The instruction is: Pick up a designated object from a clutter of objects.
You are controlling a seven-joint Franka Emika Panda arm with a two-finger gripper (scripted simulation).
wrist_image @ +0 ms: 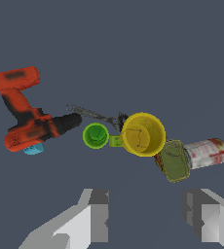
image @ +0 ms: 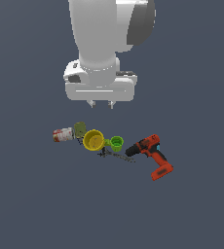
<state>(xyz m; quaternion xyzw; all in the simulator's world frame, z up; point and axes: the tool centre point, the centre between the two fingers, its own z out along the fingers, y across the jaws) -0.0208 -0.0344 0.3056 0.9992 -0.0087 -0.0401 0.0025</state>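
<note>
The yellow cup [image: 93, 140] stands upright in the middle of the clutter, mouth up; it also shows in the wrist view [wrist_image: 142, 133]. The smaller green cup [image: 116, 142] [wrist_image: 95, 135] sits beside it, toward the drill. The olive can [image: 80, 129] [wrist_image: 174, 161] and the red-and-white can [image: 63, 134] [wrist_image: 207, 152] lie on its other side. A thin dark tool [image: 115, 155] [wrist_image: 92, 114] lies between cups and the red-and-black power drill [image: 150, 154] [wrist_image: 26, 114]. My gripper [image: 100, 104] [wrist_image: 145, 219] hangs open and empty, well above the clutter.
All objects lie on a flat dark grey surface [image: 36, 204]. The clutter forms a short row, with the drill at the exterior view's right end and the cans at its left end.
</note>
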